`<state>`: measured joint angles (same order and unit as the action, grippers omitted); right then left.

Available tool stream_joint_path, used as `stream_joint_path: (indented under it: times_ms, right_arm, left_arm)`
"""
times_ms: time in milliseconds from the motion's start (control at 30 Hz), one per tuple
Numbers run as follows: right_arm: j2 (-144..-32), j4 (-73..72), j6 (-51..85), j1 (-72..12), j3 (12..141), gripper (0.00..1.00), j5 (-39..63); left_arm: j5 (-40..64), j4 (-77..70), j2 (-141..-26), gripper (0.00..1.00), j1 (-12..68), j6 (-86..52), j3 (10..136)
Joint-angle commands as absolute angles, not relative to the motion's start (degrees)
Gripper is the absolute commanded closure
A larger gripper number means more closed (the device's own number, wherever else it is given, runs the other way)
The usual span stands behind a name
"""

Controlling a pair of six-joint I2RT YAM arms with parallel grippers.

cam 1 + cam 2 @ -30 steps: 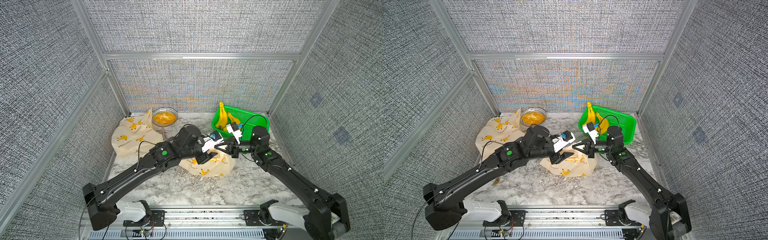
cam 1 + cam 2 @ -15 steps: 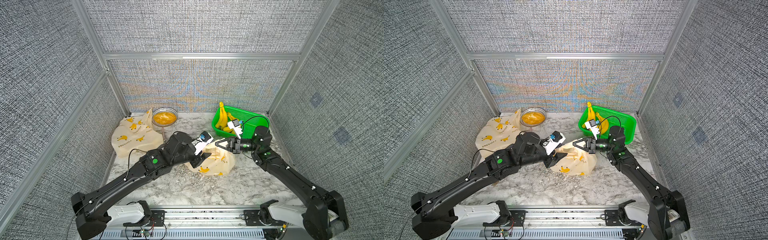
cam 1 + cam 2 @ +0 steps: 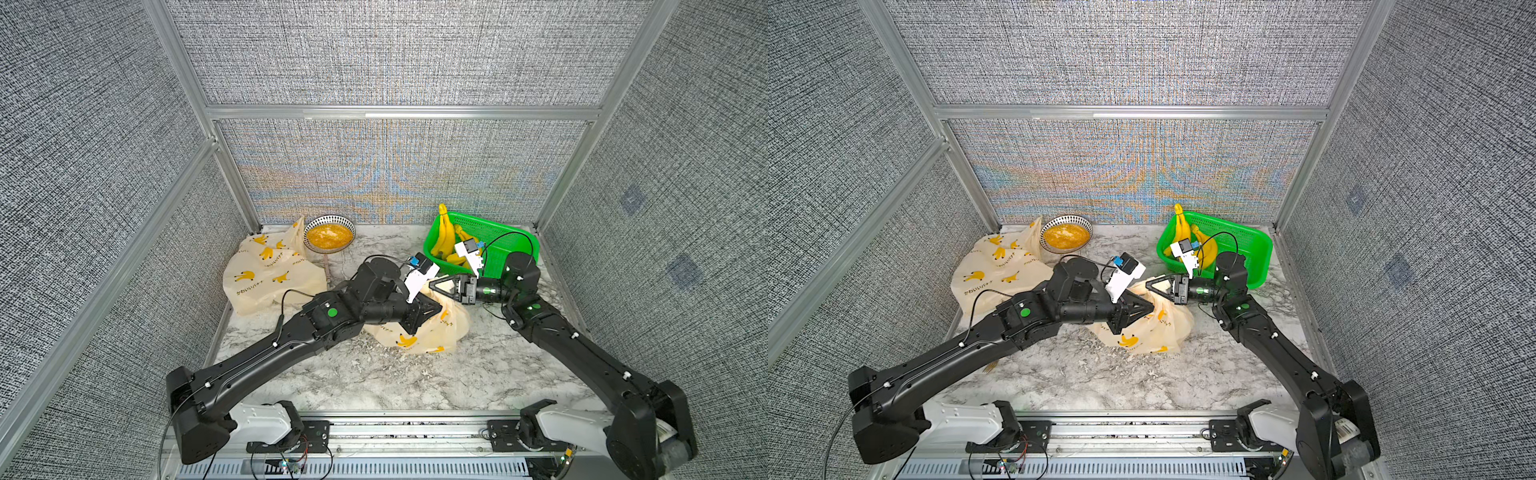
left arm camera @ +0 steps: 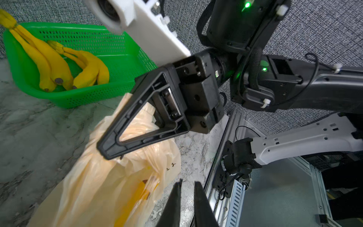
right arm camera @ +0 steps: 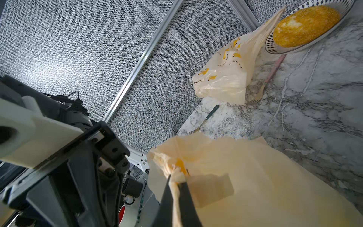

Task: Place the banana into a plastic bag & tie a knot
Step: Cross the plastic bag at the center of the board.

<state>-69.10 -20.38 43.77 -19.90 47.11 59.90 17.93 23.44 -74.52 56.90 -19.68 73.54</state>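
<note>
Marble-pattern tabletop (image 3: 415, 382), both top views: a cream banana-print plastic bag (image 3: 432, 332) lies at centre, with the left gripper (image 3: 438, 309) over it and the right gripper (image 3: 431, 285) at its far edge. Yellow bananas (image 3: 444, 243) sit in a green perforated plastic basket (image 3: 478, 222).
Left wrist view: the left fingers (image 4: 202, 200) stand slightly apart with nothing between them.
Right wrist view: the right fingers (image 5: 186, 200) pinch bunched bag film.

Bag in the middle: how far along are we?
Done, apparently: the banana seems to show yellow through the bag. In hand: right gripper pinches the bag's gathered plastic; left gripper stands slightly open, holding nothing. Left: the knot; none visible.
</note>
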Motion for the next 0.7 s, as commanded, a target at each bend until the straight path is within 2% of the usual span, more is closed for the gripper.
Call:
stream_joint_path:
  times_ms: [0, 167, 300, 400, 667]
  right_arm:
    - [-69.2, -22.7, 45.7, -19.9, 46.9, 1.0, 59.4]
    - [-69.1, -23.5, 47.1, -19.9, 47.0, 1.0, 60.0]
    - [-69.1, -25.7, 49.5, -19.9, 46.4, 1.0, 60.6]
    - [-69.0, -30.1, 53.4, -20.0, 44.2, 1.0, 60.9]
    - [-68.8, -34.5, 58.4, -21.7, 41.8, 1.0, 59.8]
  left_arm:
    - [14.7, 25.5, -75.2, 0.77, 57.0, -23.1, 72.4]
    - [7.6, 23.5, -73.5, 0.52, 56.5, -24.7, 68.4]
    - [8.0, 17.2, -71.2, 0.41, 55.3, -25.2, 64.4]
    - [8.7, 12.1, -70.6, 0.38, 54.4, -25.8, 62.1]
    - [12.0, 2.3, -70.1, 0.38, 51.6, -28.9, 57.3]
